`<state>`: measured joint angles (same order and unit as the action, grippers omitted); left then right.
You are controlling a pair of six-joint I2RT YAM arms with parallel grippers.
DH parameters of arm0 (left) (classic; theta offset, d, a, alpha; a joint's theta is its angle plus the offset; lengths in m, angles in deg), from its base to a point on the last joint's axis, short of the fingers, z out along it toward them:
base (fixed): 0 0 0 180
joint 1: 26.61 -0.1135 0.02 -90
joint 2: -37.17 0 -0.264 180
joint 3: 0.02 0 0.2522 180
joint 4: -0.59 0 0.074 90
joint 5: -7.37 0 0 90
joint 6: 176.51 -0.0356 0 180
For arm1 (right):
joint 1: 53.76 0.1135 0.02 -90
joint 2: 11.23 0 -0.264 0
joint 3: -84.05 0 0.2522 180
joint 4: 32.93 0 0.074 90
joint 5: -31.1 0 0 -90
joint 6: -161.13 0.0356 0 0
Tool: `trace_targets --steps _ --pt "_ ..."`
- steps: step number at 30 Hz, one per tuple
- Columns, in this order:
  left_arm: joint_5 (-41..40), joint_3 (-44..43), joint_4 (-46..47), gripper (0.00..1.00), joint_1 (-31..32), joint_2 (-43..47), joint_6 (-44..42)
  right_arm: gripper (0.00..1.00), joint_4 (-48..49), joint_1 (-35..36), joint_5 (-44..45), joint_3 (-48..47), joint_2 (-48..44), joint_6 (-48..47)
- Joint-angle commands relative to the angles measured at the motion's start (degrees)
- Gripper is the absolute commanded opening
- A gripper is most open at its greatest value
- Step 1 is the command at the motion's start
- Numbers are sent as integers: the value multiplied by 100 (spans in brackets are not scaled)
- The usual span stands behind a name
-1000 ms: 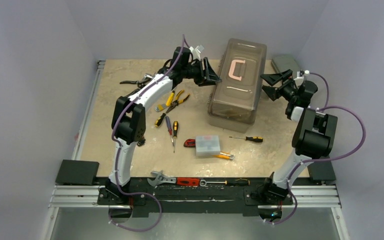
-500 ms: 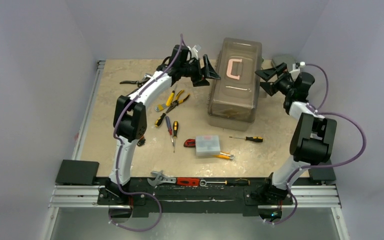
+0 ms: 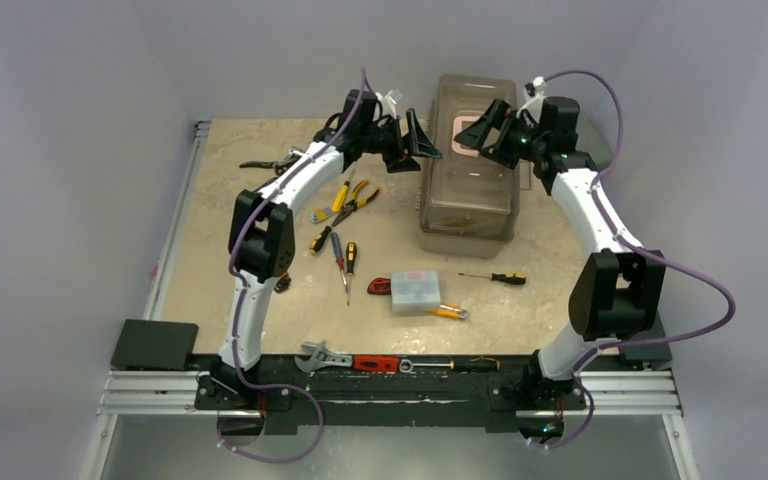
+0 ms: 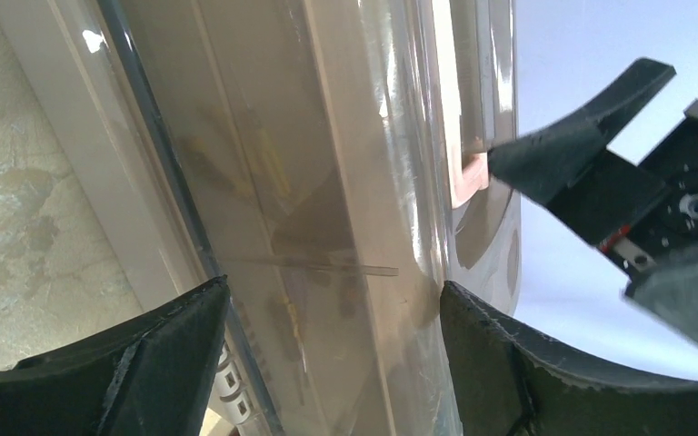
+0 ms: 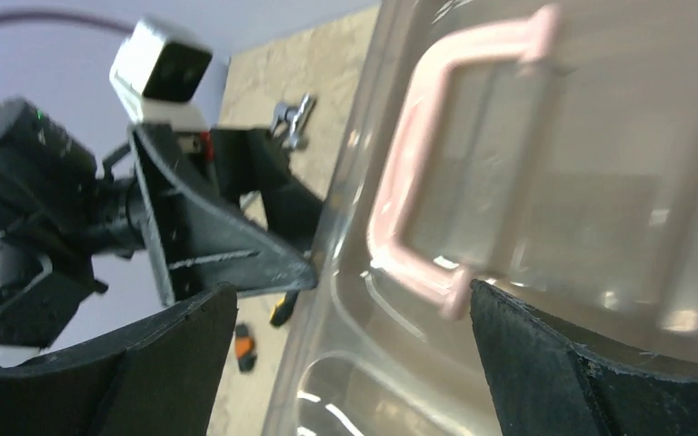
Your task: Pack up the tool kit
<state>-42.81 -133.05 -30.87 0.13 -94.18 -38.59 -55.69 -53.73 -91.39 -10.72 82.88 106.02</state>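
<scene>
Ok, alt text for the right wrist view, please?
The open right gripper hovers over the smoky toolbox lid, its fingers framing the pinkish handle. The left gripper, also open, sits at the lid's edge, image left.

one toolbox (image 3: 470,190), one small clear case (image 3: 415,290), one wrench (image 3: 322,355) – two grippers, the left gripper (image 3: 422,140) and the right gripper (image 3: 484,133) – and four loose screwdrivers (image 3: 495,277), as far as i can count.
</scene>
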Motion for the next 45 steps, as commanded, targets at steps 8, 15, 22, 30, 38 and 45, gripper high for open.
trace_targets --steps 8,15,22,30,38,45 --pt "-950 231 -678 79 125 593 -512 93 -2488 529 1426 -1666 210 -1243" --pt "-1093 960 -247 77 134 1058 -506 91 -2957 923 1796 -2715 874 -1310" --pt "-1164 1819 465 77 107 1609 -468 91 -3303 1307 2430 -3668 1714 -972" --pt "-1182 2158 822 77 77 1720 -464 94 -3727 1622 3346 -4119 2368 -390" --pt "-1075 2225 875 77 -30 1774 -467 94 -1838 1485 736 -2566 1840 572" --pt "-674 1273 361 76 -229 1621 -415 88 1540 947 -1525 -512 1013 2311"
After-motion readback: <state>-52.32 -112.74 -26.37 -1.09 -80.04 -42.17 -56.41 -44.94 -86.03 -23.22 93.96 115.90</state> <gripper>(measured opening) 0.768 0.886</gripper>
